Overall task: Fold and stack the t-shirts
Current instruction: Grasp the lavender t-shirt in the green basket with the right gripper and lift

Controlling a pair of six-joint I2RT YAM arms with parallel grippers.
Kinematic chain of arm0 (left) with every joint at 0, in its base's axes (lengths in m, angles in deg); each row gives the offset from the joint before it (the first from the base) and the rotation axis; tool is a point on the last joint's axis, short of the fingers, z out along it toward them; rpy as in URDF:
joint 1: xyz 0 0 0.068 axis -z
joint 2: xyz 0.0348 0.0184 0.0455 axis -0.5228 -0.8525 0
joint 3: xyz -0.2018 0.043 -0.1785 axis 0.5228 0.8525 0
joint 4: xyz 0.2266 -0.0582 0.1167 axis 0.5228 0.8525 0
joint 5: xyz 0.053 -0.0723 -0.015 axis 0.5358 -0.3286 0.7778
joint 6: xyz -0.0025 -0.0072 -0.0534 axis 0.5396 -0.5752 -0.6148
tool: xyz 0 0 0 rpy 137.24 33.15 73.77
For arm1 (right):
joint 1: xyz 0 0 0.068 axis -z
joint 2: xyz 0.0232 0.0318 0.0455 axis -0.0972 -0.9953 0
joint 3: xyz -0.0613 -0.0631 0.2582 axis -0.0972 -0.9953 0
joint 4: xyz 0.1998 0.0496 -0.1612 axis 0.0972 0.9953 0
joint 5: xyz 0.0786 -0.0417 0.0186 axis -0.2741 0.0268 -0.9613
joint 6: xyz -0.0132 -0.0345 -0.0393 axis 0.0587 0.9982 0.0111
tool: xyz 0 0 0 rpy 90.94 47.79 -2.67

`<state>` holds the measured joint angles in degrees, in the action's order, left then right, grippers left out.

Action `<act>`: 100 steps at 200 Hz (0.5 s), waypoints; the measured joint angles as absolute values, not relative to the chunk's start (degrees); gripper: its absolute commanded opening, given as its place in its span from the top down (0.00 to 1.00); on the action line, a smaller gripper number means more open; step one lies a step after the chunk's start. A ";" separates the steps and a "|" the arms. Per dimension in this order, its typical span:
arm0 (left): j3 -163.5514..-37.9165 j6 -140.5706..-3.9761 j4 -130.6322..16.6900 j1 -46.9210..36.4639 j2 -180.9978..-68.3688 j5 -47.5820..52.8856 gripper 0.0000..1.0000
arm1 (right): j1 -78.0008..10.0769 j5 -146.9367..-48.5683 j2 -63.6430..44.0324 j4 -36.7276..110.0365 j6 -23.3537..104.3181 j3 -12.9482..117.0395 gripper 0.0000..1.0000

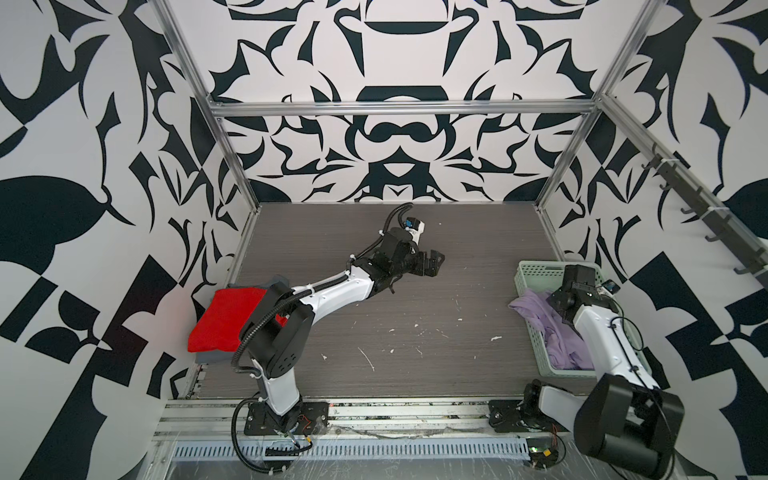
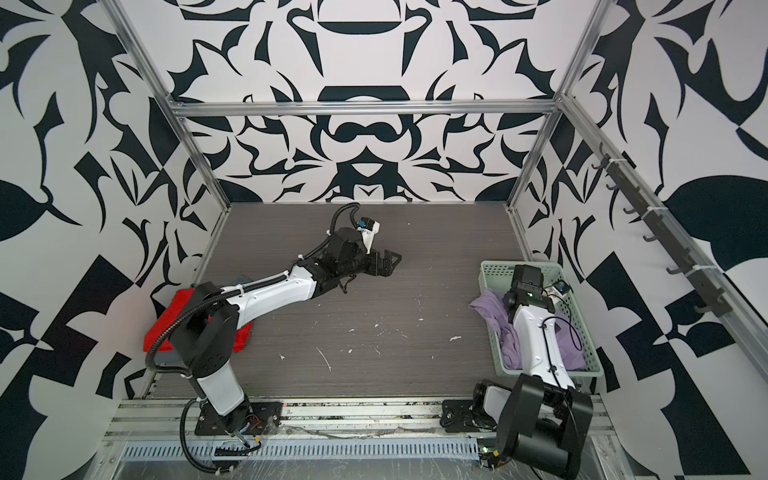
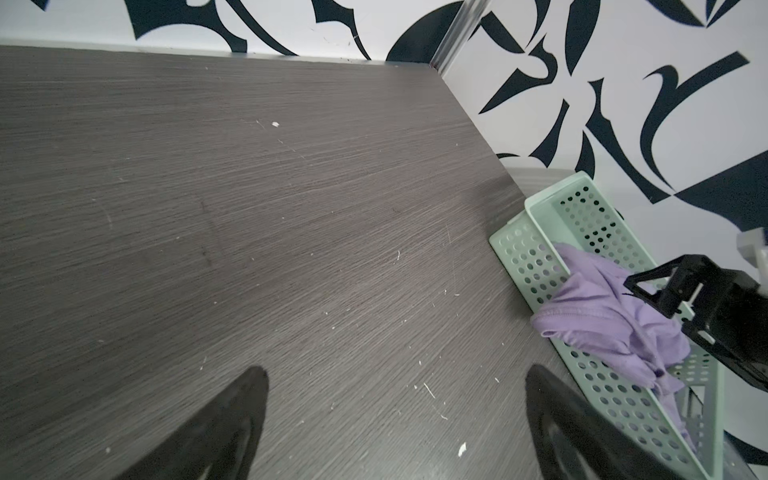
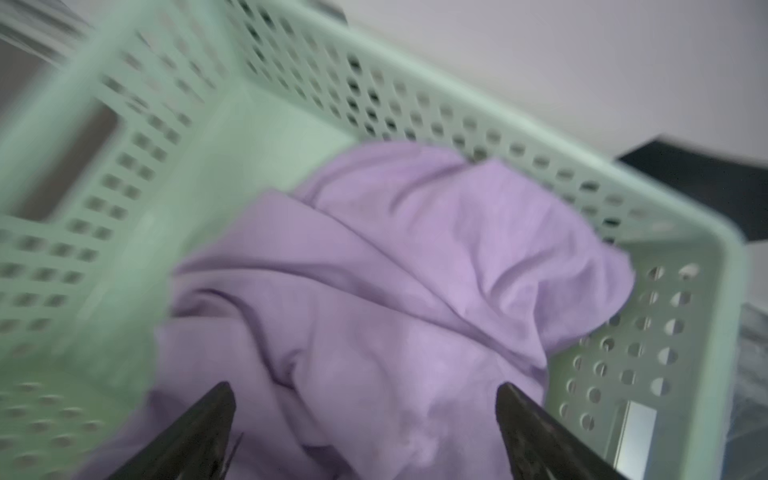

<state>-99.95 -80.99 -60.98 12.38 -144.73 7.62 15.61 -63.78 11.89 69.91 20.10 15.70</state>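
Beneath the red t-shirt (image 1: 224, 320), a grey-blue t-shirt (image 1: 212, 357) barely shows.

Top views: both sit high above the near edge, facing down and forward. The whole table (image 1: 436, 316) fills the lower half of frame, with the back wall (image 1: 399, 137) above. The two are near-identical, offset sideways only.

Left wrist view: low over the table, facing across it toward the basket (image 3: 536, 257) and lavender t-shirt (image 3: 602, 316).

Right wrist view: very close and blurred, facing down into that basket onto the shirt.

The basket is shared by all four views; it lies at right of frame in both top views.
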 measured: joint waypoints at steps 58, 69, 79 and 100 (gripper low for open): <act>-102.18 -79.20 -60.41 12.36 -145.28 7.79 0.01 | 18.04 -70.44 1.38 59.42 23.40 11.94 0.08; -102.23 -79.20 -60.39 12.36 -145.28 8.08 0.01 | 18.04 -71.21 -1.14 58.26 23.94 12.09 0.14; -102.23 -79.20 -60.37 12.36 -145.28 8.27 0.01 | 18.08 -71.65 -3.54 57.78 24.53 12.68 0.19; -102.23 -79.22 -60.35 12.36 -145.28 8.82 0.01 | 18.39 -71.95 -6.67 56.86 25.15 15.28 0.36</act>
<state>-102.23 -79.22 -60.35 12.36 -145.28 8.82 18.39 -71.95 -6.67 56.86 25.15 15.28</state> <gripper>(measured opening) 0.992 0.732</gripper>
